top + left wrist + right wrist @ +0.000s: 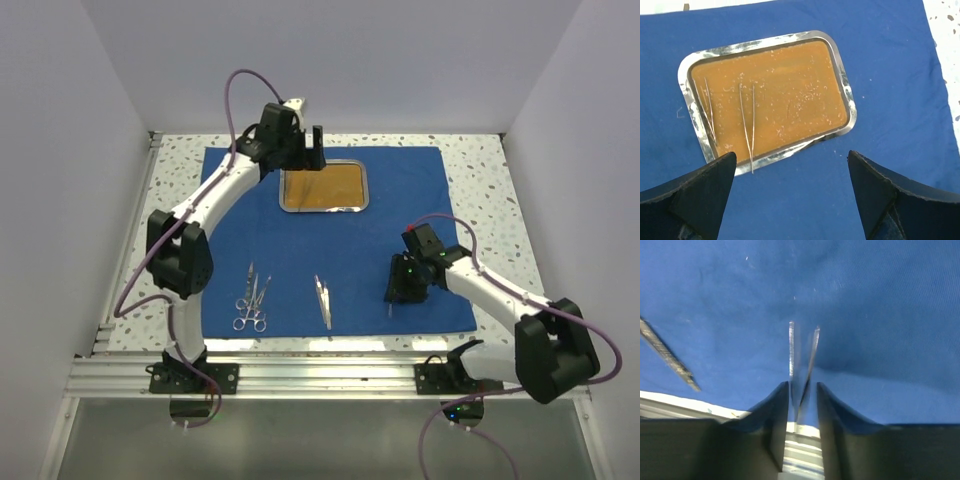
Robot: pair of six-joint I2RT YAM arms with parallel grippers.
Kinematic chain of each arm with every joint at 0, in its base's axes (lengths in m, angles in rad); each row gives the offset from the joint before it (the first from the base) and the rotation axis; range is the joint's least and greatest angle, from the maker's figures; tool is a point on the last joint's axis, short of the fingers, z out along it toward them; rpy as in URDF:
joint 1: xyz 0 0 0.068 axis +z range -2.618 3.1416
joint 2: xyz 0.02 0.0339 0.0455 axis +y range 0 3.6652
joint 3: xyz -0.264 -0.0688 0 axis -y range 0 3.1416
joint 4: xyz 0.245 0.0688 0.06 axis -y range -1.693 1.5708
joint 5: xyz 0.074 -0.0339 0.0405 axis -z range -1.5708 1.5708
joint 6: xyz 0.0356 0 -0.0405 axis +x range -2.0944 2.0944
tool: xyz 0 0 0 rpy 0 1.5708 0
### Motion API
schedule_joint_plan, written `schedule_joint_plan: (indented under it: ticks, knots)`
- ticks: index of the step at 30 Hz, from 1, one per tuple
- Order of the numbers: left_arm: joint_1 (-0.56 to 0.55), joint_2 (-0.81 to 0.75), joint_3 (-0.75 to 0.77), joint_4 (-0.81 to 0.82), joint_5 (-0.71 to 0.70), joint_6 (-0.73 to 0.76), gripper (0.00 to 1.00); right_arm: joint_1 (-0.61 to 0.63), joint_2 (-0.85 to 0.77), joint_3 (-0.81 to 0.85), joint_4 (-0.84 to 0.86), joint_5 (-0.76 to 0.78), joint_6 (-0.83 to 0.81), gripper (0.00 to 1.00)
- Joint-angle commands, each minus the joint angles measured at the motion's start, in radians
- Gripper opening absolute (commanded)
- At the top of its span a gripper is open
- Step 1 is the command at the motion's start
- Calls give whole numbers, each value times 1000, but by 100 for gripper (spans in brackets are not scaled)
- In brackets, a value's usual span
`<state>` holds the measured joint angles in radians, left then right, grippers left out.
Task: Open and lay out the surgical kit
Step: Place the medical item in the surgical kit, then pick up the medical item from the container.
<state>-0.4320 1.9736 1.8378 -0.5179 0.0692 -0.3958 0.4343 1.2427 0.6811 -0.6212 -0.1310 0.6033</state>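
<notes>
This looks like a robot lab test booth. Plain white walls [340, 60] close in 3 sides, out past the left gripper [305, 158]. On the near side, 2 robot arms [215, 205] with purple cables [228, 110] are bolted to a metal rail [320, 375] on a speckled table [480, 170].

Open lane across mid-wrap
Bare wrap [410, 190] lies between tray [335, 187] and scissors [243, 300]; the left arm [225, 190] overhangs the tray's far-left corner.

No readable text, label, brand, number or sign appears in any view.
</notes>
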Motion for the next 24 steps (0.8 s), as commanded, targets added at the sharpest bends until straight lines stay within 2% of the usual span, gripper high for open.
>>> schedule_joint_plan:
  ticks: [1, 3, 4, 6, 16, 24]
  knots:
    - [9, 50, 80, -19, -35, 77, 96, 9, 49, 58, 35, -12, -40, 62]
    - [10, 82, 115, -27, -54, 97, 96, 11, 60, 69, 18, 5, -46, 73]
    - [13, 94, 129, -33, -58, 113, 96, 11, 57, 80, -3, 13, -46, 81]
    - [18, 125, 156, -36, -66, 127, 96, 9, 38, 92, -26, 33, -45, 85]
    - [30, 280, 221, -25, -124, 222, 96, 11, -61, 270, -235, 91, -39, 85]
    - [27, 329, 189, -22, -137, 235, 87, 9, -34, 328, -270, 110, -43, 84]
